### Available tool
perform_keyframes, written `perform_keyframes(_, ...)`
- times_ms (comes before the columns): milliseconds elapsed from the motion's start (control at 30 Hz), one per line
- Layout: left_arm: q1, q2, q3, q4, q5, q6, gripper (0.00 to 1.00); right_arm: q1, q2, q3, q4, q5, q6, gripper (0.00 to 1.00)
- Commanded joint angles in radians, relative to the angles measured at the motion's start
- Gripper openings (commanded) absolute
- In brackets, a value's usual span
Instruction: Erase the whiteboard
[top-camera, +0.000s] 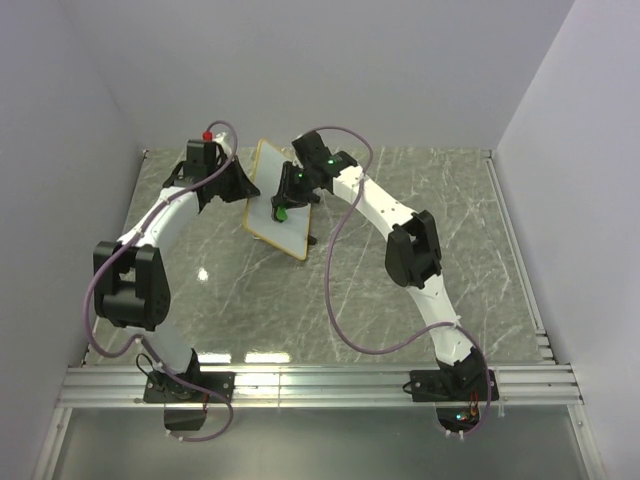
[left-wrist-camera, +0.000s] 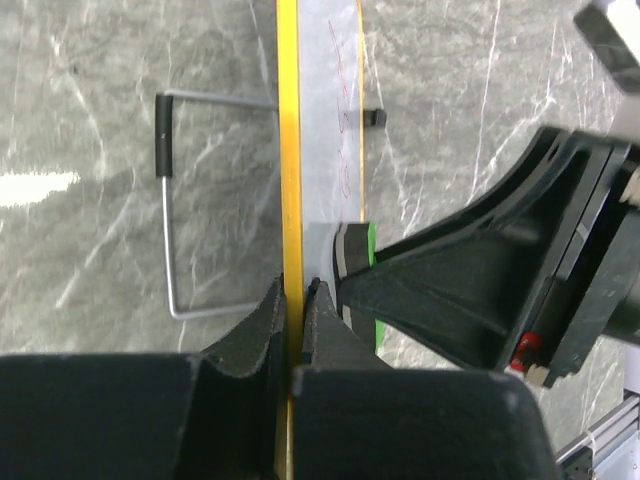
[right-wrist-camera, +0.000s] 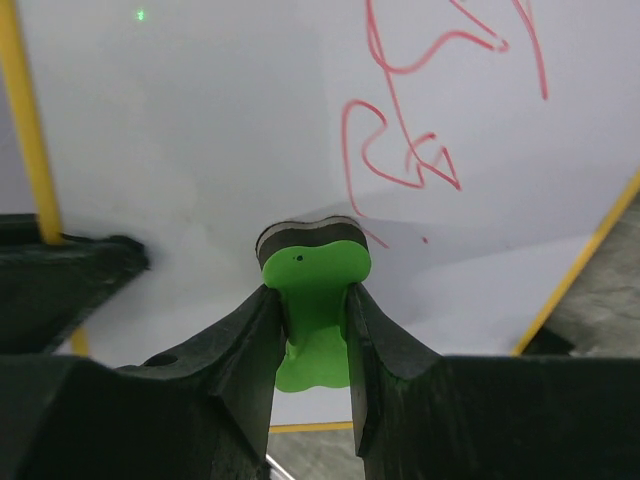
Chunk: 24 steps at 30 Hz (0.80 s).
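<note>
- left claw (left-wrist-camera: 297, 300): at the left side of the whiteboard, its two black fingers closed together on the board's yellow frame edge, gripping it from both faces.
- wire stand (left-wrist-camera: 165, 230): thin bent metal leg with a black sleeve, reaching out from the back of the board and resting on the worktop.
- whiteboard (top-camera: 292, 232): small white board with a thin yellow frame, standing tilted on the far left-centre of the worktop, between the two arms; in the left wrist view it is seen almost edge-on.
- red scribbles (right-wrist-camera: 400, 150): looping marker lines on the upper right part of the white face, above the eraser.
- green eraser (right-wrist-camera: 315, 270): small bow-shaped piece with a dark felt pad at its tip; the pad lies against the white face just below the scribbles.
- right claw (right-wrist-camera: 310, 300): fingers clamped on the eraser's green body from both sides, pointing at the board's front face.
- worktop (top-camera: 450, 200): grey marbled surface carrying the board.
</note>
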Motion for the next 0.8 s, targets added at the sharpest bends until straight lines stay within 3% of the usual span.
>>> perform_keyframes(0, -0.12, 0.024, -0.127, -0.231, 0.052, 0.075, 0.0, 0.034, 0.06, 0.06, 0.058, -0.075, 0.029, 0.0)
perform_keyframes(233, -0.154, -0.079, -0.242, -0.252, 0.078, 0.038, 0.0, -0.024, 0.121, 0.088, 0.092, -0.078, 0.054, 0.0)
perform_keyframes(500, -0.16, -0.073, -0.204, -0.317, 0.086, 0.064, 0.01, -0.116, 0.235, 0.162, 0.077, -0.061, 0.068, 0.0)
perform_keyframes(767, -0.16, 0.005, -0.142, -0.283, 0.124, 0.038, 0.0, -0.062, 0.144, 0.002, 0.06, -0.098, -0.004, 0.0)
